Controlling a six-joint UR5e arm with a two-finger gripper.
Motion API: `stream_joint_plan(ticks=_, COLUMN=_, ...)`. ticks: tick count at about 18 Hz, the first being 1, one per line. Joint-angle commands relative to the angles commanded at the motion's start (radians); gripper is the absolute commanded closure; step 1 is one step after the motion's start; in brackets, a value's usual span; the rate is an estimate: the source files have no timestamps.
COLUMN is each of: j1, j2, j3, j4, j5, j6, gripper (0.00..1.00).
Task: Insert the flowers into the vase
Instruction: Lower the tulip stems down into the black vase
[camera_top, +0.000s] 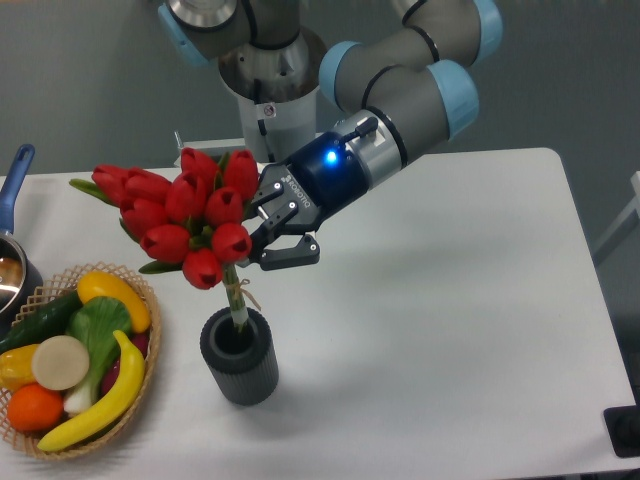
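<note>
White table (450, 300) bore the vase (238, 355); the flowers (185, 215) hung left of the gripper (262, 232), clenched on their stems, whose tips sat inside the vase mouth.

The flowers (190, 215) are held by the gripper with their stem tips in the vase (239, 356), which is sitting near the table's (450, 300) front edge, right of the basket (75, 355).

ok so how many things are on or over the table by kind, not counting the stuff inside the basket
bunch of flowers: 1, stems in the vase mouth, held by the hand
vase: 1
basket: 1
pot: 1, partly cut off at the left edge
total: 4
</note>
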Motion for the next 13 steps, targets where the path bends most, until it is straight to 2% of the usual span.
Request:
stream_joint_plan(ticks=9, j1=-0.012, j2=-0.045, j3=0.000, j4=0.002, j5=0.000, j6=0.002, gripper=0.64)
stream_joint_plan(ticks=13, j1=-0.011, j2=-0.054, j3=-0.018, j4=0.000, j5=0.000, j6=0.002, gripper=0.64)
